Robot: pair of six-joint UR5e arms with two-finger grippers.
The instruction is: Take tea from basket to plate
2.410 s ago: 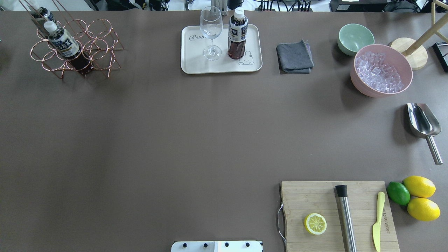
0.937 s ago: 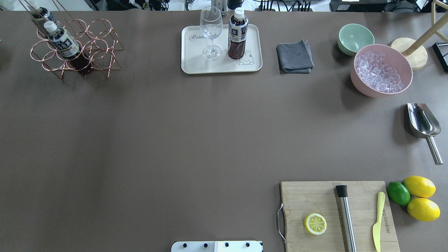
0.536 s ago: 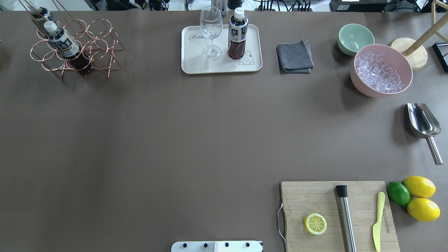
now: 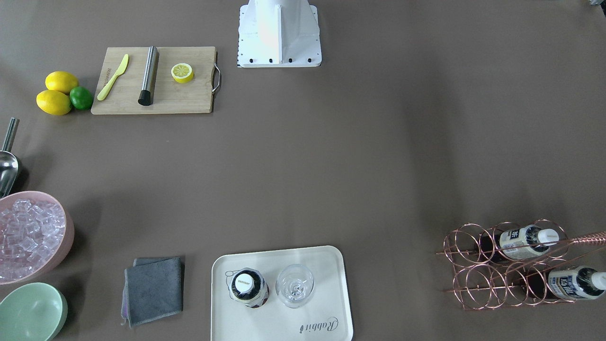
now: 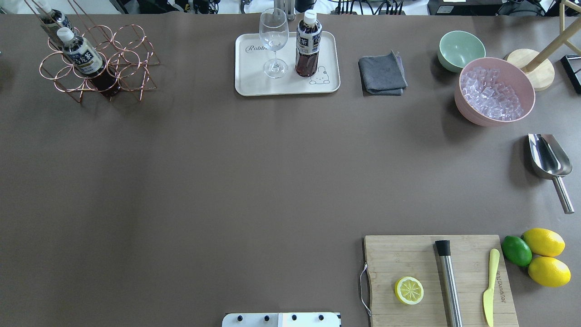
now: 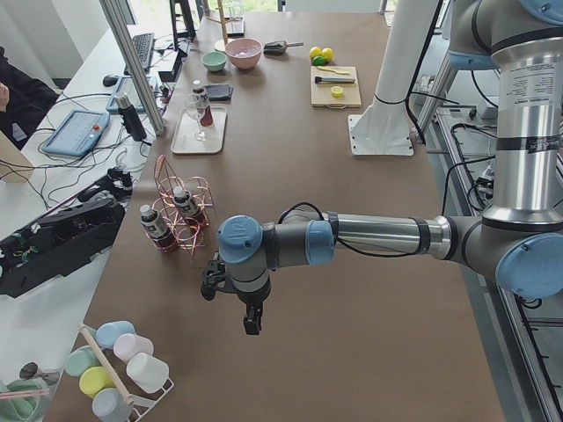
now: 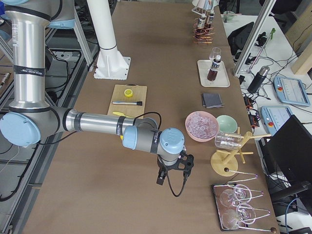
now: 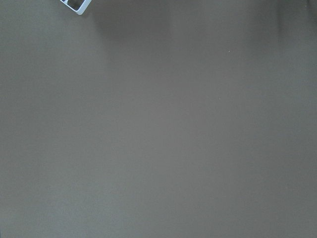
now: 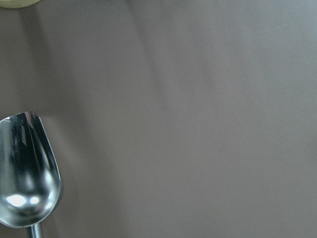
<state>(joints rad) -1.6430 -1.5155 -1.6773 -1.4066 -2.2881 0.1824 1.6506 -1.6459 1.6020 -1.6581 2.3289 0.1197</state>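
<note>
A: Has anything shifted on the table [image 5: 227,181] since a moment ago?

B: Nothing, seen from overhead. Bottles, glass and tray lie exactly as they did, and neither arm has come into that view.

A: Where is the tea?

B: One tea [image 5: 308,43] bottle stands upright on the plate [image 5: 254,86], just beside the wine glass [image 5: 273,41]. Two more sit in the basket [image 5: 131,54], one [image 5: 81,56] nearer the robot and one [image 5: 52,18] behind it. Which rings hold them I cannot tell.

A: And the pincers?

B: The left pincer [image 6: 252,318] hangs fingers-down over bare table. The basket is ahead of it and a little to its right, near but apart; the plate is well off to its right. The right pincer [image 7: 161,178] hangs likewise at the other end, above the table beside the scoop [image 9: 25,173]. Both show only from the table's ends, so I cannot tell whether their jaws are wide or narrow. I see nothing in either.

A: Which step is this?

B: I judge one bottle delivered and the arms parked clear, so the job is either finished or between fetches.

A: And if another is wanted?

B: The left pincer is closest. It would need to travel forward and right over the basket, and close on the nearer bottle's neck. Then it should lift straight up until the base clears its ring, carry the bottle rightward, and set it on the plate's bare part, apart from the glass.
</note>
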